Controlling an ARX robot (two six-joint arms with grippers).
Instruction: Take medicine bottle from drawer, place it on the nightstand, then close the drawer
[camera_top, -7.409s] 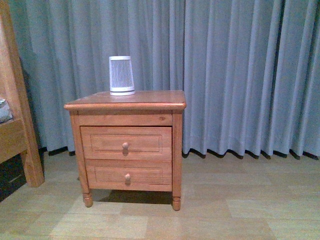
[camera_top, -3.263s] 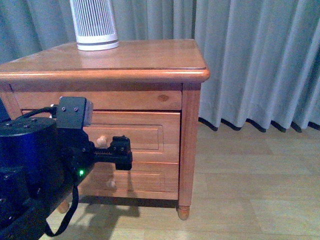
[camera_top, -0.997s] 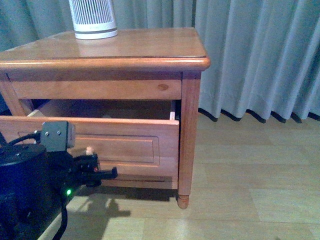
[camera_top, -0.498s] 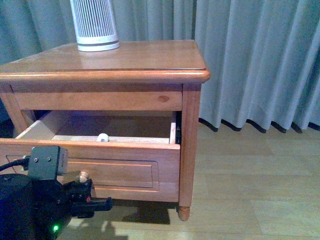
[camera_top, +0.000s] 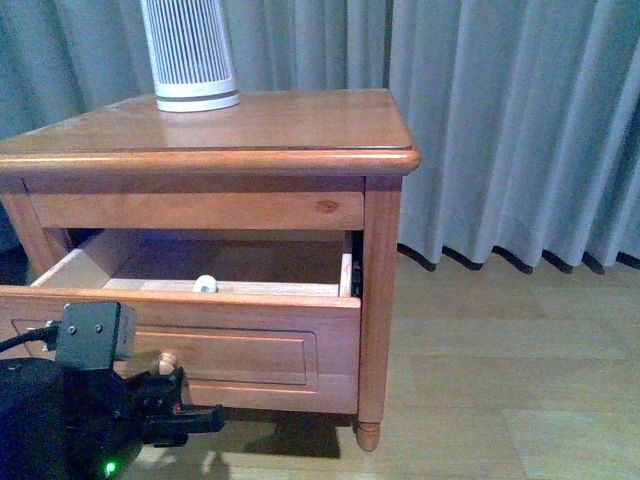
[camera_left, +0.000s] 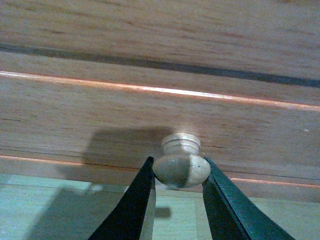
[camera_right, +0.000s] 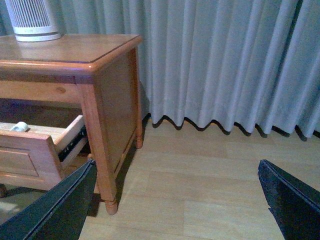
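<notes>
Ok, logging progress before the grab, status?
Left gripper shut on drawer knob; right gripper open. Drawer open, medicine bottle inside. Nothing blocking it.

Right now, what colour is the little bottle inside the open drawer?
White; the medicine bottle shows best in the front view.

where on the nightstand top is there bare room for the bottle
Honey-brown wooden nightstand top: bare from the white ribbed tapered appliance at its rear to the right edge and front rim. Crowded: the low gap over the open upper drawer, where the small white bottle sits.
</notes>
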